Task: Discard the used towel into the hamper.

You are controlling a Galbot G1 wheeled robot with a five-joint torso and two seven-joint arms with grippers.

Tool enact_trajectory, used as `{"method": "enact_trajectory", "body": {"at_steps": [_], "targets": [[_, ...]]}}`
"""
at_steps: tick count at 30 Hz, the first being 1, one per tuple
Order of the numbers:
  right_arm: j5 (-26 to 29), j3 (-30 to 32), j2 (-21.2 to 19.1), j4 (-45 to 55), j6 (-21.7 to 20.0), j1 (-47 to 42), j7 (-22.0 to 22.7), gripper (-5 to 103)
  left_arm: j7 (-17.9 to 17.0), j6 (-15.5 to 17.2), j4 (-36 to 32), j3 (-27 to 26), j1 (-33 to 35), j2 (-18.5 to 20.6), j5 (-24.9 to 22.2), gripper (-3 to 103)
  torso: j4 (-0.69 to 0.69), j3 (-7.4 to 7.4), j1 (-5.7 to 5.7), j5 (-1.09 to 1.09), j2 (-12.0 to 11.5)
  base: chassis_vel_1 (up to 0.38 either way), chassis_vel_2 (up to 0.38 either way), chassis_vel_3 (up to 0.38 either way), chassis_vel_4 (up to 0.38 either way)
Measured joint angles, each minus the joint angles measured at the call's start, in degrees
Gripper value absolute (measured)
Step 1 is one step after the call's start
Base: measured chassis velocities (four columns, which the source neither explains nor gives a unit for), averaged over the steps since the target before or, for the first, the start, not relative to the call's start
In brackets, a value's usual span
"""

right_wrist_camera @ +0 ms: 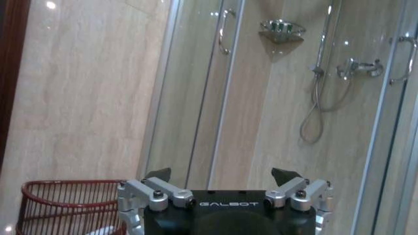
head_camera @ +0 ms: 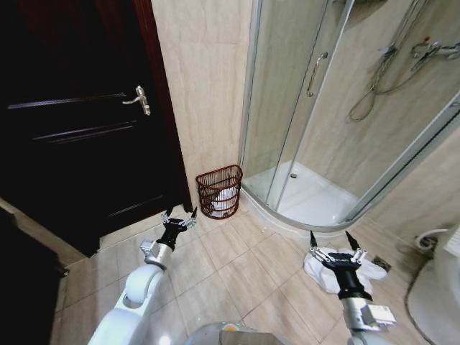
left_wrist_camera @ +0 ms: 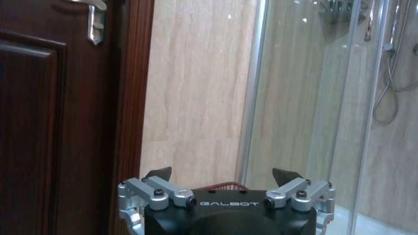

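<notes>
Crumpled white towel [head_camera: 338, 269] lies on the beige floor tiles directly beneath the wide-spread, empty right gripper [head_camera: 335, 243], while the reddish-brown slatted round hamper [head_camera: 219, 190] stands well off to its left, nearer the open left gripper [head_camera: 179, 215].

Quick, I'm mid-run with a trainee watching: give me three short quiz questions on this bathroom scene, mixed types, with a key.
1. True or false: the right gripper holds the white towel.
2. The hamper stands: A) inside the shower, B) on the floor between the dark door and the shower enclosure, C) beside the toilet.
3. How do the left gripper's fingers stand?

Key: 1 false, it is open above the towel on the floor; 2 B; 3 open, holding nothing.
</notes>
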Motion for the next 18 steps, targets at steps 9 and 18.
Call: {"method": "enact_trajectory", "body": {"at_steps": [9, 18], "targets": [[0.3, 0.1, 0.0, -1.6, 0.4, 0.7, 0.5, 100, 0.0, 1.8, 0.7, 1.2, -1.8, 0.6, -0.1, 100, -0.01, 0.0, 0.0, 0.0, 0.0, -0.179, -0.156, 0.176, 0.156], [-0.4, 0.3, 0.0, -1.7, 0.9, -0.1, 0.9, 100, 0.0, 1.7, 0.8, 1.9, -1.2, 0.9, -0.1, 100, 0.02, -0.01, -0.02, 0.06, 0.0, -0.264, -0.268, 0.279, 0.272]]}}
